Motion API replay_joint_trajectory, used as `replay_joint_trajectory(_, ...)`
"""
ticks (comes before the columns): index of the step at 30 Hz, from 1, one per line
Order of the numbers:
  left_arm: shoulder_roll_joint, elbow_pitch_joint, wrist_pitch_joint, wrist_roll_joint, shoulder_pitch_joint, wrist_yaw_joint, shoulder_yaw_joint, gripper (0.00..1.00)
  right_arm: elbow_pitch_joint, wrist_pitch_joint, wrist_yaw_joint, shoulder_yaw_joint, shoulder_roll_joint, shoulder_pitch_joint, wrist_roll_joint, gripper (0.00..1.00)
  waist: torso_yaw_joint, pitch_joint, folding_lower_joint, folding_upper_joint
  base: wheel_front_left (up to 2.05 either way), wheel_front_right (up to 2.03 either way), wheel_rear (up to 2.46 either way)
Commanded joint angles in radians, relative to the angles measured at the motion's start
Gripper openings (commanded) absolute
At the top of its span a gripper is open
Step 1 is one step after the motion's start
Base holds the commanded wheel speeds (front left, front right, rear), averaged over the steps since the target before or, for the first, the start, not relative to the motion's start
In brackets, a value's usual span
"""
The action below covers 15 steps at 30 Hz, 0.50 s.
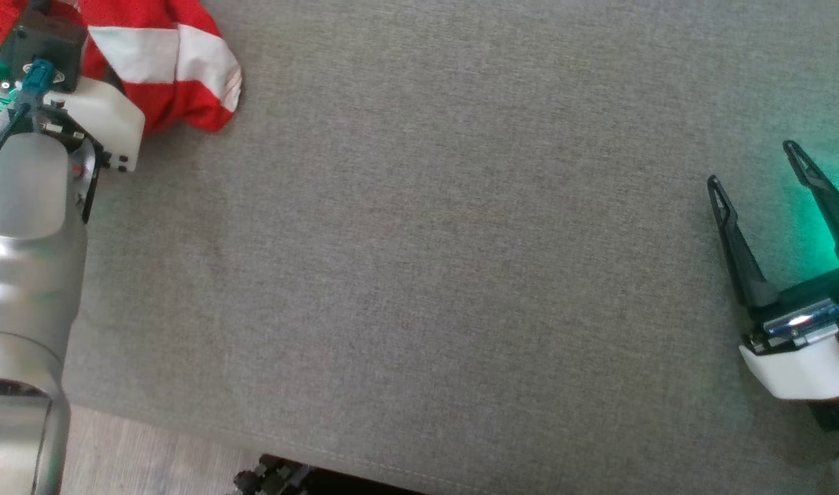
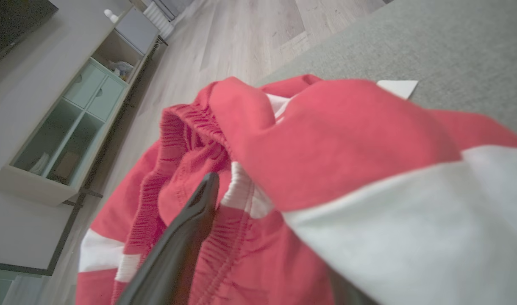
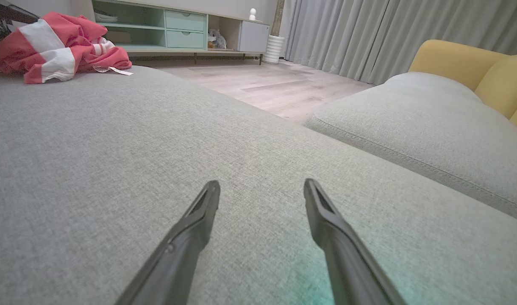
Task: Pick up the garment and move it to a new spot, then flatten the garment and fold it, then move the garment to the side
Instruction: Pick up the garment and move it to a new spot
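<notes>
**Around my left claw: red cloth**

Around my left claw (image 2: pixel 258 186), spread wide, lies the crumpled red-and-white striped cloth garment (image 2: pixel 326 140). One dark finger (image 2: pixel 190 220) pokes up beside its gathered elastic waistband, and the other is buried under a white stripe. Beneath spreads the grey woven sofa cushion (image 1: pixel 419 275). My right claw (image 1: pixel 753 163) hangs low over that cushion, wide and empty, well apart from the garment.

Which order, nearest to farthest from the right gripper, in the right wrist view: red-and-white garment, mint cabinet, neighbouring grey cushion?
From the right gripper:
1. grey cushion, just off to its right.
2. garment, far upper left of the view.
3. mint cabinet, behind the garment, farthest back.
</notes>
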Motion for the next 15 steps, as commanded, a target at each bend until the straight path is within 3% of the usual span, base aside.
replay_joint_trajectory(1, 0.062, 0.002, 0.003, -0.004, -0.02, -0.011, 0.009, 1.0, 0.015, 0.004, -0.001, 0.013, -0.016, 0.024, 0.009, 1.0, -0.009, 0.007, 0.0001, 0.0, 0.0, 0.0, 0.0)
replay_joint_trajectory(2, 0.061, 0.01, 0.007, -0.003, -0.026, -0.019, 0.003, 0.58, 0.016, 0.004, -0.001, 0.012, -0.015, 0.019, 0.01, 1.0, -0.012, 0.01, 0.0001, 0.0, 0.0, 0.0, 0.0)
replay_joint_trajectory(3, 0.061, 0.015, 0.007, -0.001, -0.033, -0.024, -0.003, 0.0, 0.016, 0.004, -0.001, 0.01, -0.012, 0.014, 0.01, 1.0, -0.015, 0.012, 0.0001, 0.0, 0.0, 0.0, 0.0)
replay_joint_trajectory(9, 0.067, -0.018, -0.009, 0.014, -0.089, -0.004, -0.028, 0.0, 0.028, 0.004, -0.001, 0.026, 0.02, -0.007, 0.017, 1.0, -0.041, -0.017, 0.0001, 0.0, 0.0, 0.0, 0.0)
replay_joint_trajectory(15, 0.117, -0.133, -0.018, 0.068, -0.17, 0.023, -0.076, 0.0, 0.058, 0.004, -0.001, 0.069, 0.081, -0.042, 0.026, 1.0, -0.097, -0.111, 0.0001, 0.0, 0.0, 0.0, 0.0)
